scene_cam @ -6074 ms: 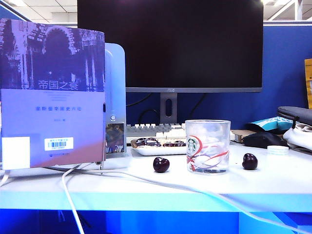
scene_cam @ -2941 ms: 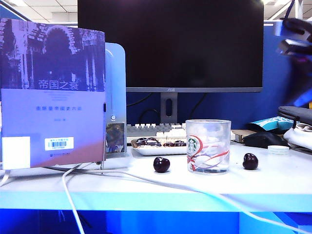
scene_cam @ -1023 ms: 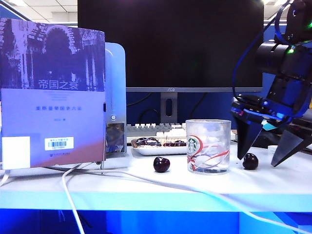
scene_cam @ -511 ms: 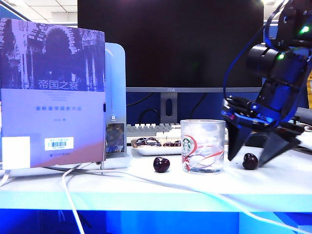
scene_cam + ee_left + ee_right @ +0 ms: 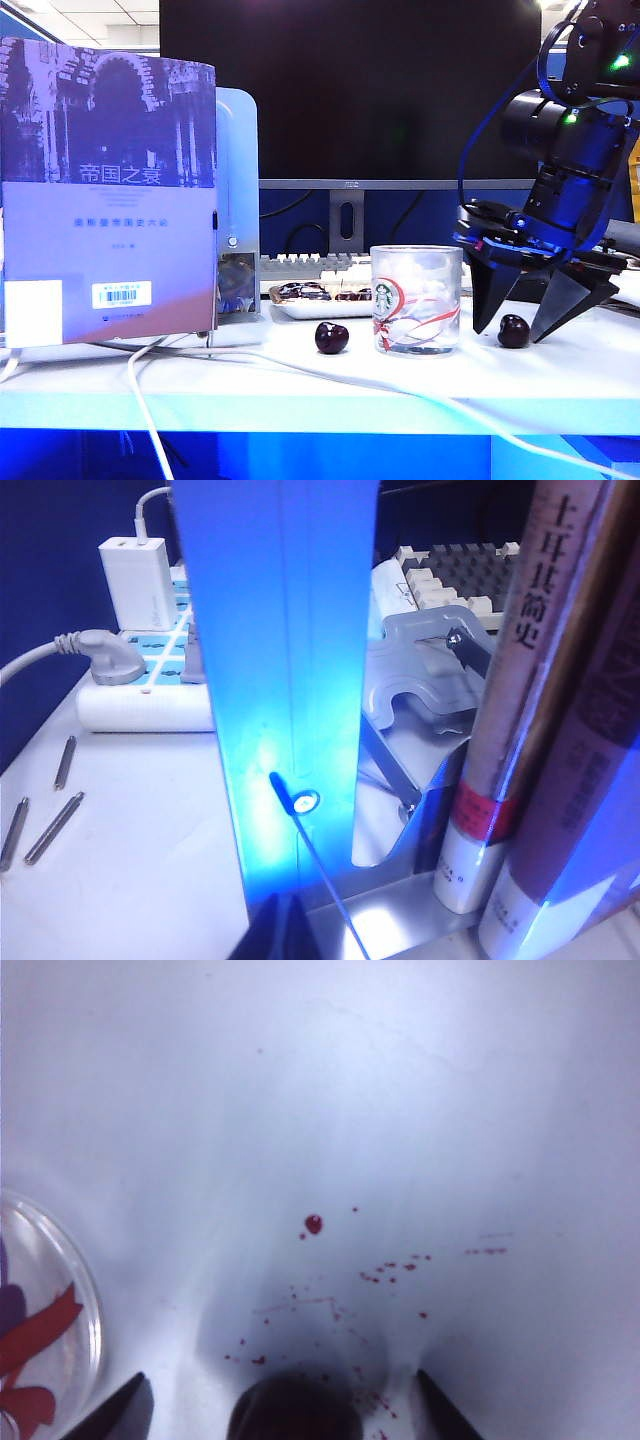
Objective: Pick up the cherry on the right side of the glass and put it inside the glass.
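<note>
Down on the white table (image 5: 300,385), the right gripper (image 5: 514,322) stands with its jaws wide apart, straddling the cherry (image 5: 513,331) without holding it, just right of the glass (image 5: 415,299). No left gripper shows in the exterior view.

white table (image 5: 560,380) holds glass (image 5: 415,300), two cherries (dark) (image 5: 513,331).

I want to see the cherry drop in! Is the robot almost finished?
Not yet. The right gripper has reached the cherry, its open jaws standing on either side of it. The cherry sits on the table, not yet gripped. Grabbing, lifting and dropping it into the glass are left. The left gripper shows only in its own wrist picture.
</note>
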`<control>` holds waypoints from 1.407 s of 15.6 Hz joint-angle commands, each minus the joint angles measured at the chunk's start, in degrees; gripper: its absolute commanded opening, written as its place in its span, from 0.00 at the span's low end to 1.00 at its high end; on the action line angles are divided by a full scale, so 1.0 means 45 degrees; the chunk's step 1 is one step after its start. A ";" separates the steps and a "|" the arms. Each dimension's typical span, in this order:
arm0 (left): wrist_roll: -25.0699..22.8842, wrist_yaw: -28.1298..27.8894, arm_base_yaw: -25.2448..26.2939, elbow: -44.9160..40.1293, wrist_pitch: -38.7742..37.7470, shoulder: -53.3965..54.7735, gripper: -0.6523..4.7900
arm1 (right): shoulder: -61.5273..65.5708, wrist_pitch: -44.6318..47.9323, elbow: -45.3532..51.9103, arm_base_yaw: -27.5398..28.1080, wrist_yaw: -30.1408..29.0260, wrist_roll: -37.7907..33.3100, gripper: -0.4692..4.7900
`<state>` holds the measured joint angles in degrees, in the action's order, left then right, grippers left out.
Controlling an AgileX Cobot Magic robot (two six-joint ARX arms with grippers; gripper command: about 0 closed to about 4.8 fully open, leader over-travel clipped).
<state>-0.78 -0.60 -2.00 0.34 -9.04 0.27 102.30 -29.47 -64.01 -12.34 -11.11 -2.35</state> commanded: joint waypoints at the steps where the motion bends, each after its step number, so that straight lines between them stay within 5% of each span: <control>1: -0.0058 0.0053 0.0005 -0.0010 -0.0160 -0.0039 0.11 | 0.0126 -0.0884 0.0112 0.0005 0.0826 -0.0092 0.73; 3: -0.0058 0.0053 0.0010 -0.0010 -0.0160 -0.0039 0.11 | 0.0126 -0.0942 0.0112 0.0010 0.0831 -0.0092 0.69; 5: -0.0058 0.0053 0.0005 -0.0010 -0.0160 -0.0039 0.11 | 0.0126 -0.0947 0.0112 0.0010 0.0787 -0.0092 0.50; 8: -0.0058 0.0058 0.0005 -0.0010 -0.0160 -0.0039 0.11 | 0.0126 -0.0942 0.0112 0.0010 0.0782 -0.0092 0.41; 16: -0.0058 0.0053 0.0010 -0.0010 -0.0160 -0.0039 0.11 | 0.0117 -0.2021 -0.1409 0.0010 0.0787 -0.0015 0.40; 22: -0.0058 0.0053 0.0005 -0.0010 -0.0160 -0.0039 0.11 | -0.0083 -0.4731 -0.4401 0.0010 0.0777 0.0355 0.41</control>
<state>-0.78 -0.60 -2.00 0.34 -9.06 0.27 102.78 -49.69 -82.70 -12.27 -7.57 -1.08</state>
